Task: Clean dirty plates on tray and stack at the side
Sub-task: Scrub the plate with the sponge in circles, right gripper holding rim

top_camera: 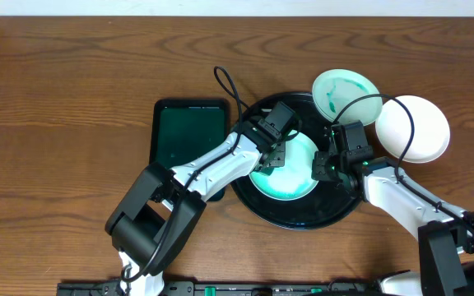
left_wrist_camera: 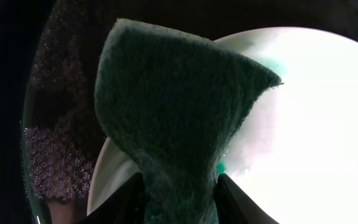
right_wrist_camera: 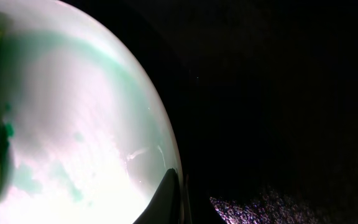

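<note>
Right now the left end effector (left_wrist_camera: 180,198) is clamped on a green scouring pad (left_wrist_camera: 173,106), held over the smeared plate (top_camera: 296,178) inside the black tray (top_camera: 303,219), presumably to scrub off the green. The right end effector (top_camera: 326,163) looks pinched narrow on that plate's rim, likely to stop it sliding under the wiping. A second marked plate (top_camera: 346,90) overlaps the tray's far rim, waiting. A clean-looking plate (top_camera: 414,127) sits on the surface (top_camera: 56,99) beside it, probably the start of the stack.
</note>
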